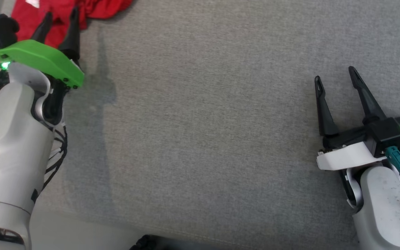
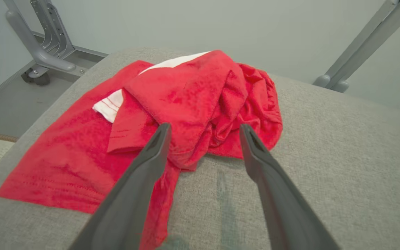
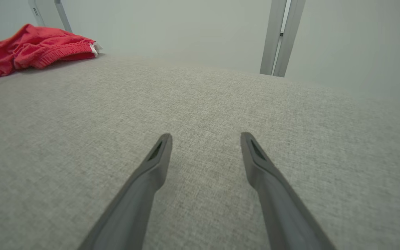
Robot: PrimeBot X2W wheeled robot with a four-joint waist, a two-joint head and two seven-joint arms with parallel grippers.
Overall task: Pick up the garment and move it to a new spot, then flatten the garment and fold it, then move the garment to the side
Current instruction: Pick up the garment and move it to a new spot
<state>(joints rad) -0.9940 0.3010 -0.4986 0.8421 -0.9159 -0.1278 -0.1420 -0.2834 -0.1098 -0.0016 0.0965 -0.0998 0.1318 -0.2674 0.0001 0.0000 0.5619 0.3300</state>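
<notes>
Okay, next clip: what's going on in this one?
A two-armed robot is at the very start of handling a crumpled red garment, which lies in a heap near the far left of a grey padded surface. Its left claw is open and pointed at the heap, its fingers either side of the near edge, with nothing gripped. The right claw is open too, over bare surface and apart from the garment. The garment is not yet lifted, flattened or folded.
</notes>
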